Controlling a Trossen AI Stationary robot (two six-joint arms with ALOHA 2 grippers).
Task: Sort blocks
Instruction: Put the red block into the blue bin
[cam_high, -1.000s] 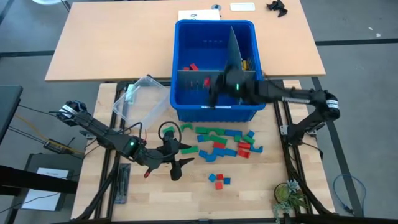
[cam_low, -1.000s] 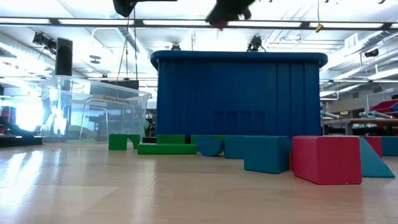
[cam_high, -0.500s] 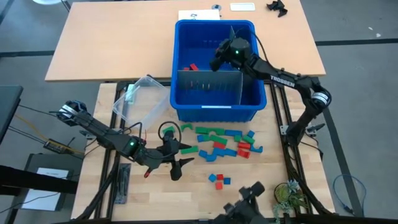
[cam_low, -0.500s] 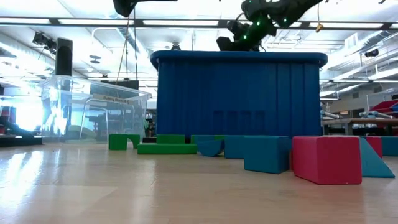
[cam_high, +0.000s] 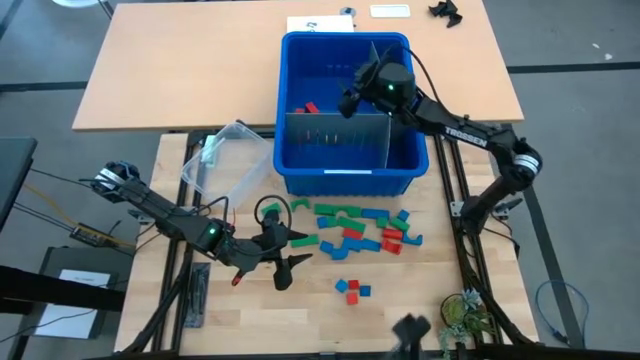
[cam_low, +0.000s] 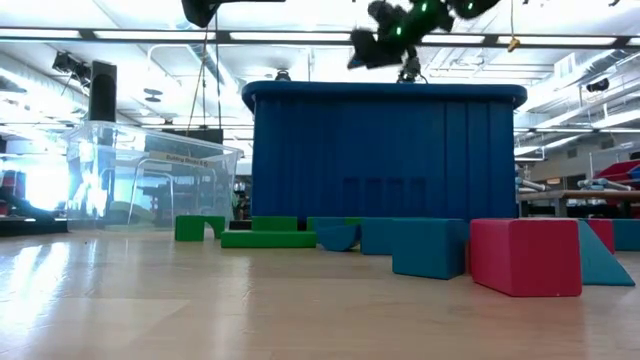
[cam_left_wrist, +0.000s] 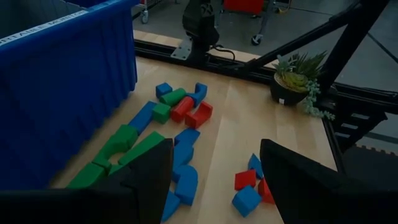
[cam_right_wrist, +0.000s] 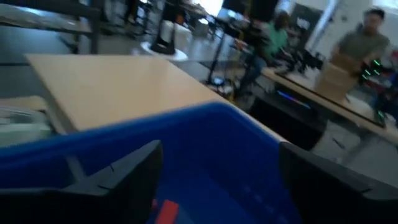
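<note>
Blocks (cam_high: 352, 225): small plastic toy bricks, matte, red/green/blue, mostly in a loose cluster on the light wood tabletop (cam_high: 440, 290) just in front of the blue bin (cam_high: 296, 160). Shapes vary: long bars, cubes, wedges, arch pcs. No common heading; long green bar (cam_low: 268, 239) lies flat along the bin front, red cube (cam_low: 525, 257) nearest the low cam. Small separate group (2 blue + 2 red) (cam_high: 351, 288) sits apart, nearer the table's front edge. A few red pcs (cam_high: 308, 107) already inside the bin, far-left compartment behind the grey divider (cam_high: 336, 142).

Bin: rigid blue plastic, smooth walls. Clear tub (cam_high: 224, 155) is upright just left of it.

R gripper (cam_high: 349, 102) hovers above the bin's far compartment, fingers apart, nothing btwn them. L gripper (cam_high: 289, 251) high over the table, left of the cluster, fingers apart (cam_left_wrist: 142, 180), empty.
</note>
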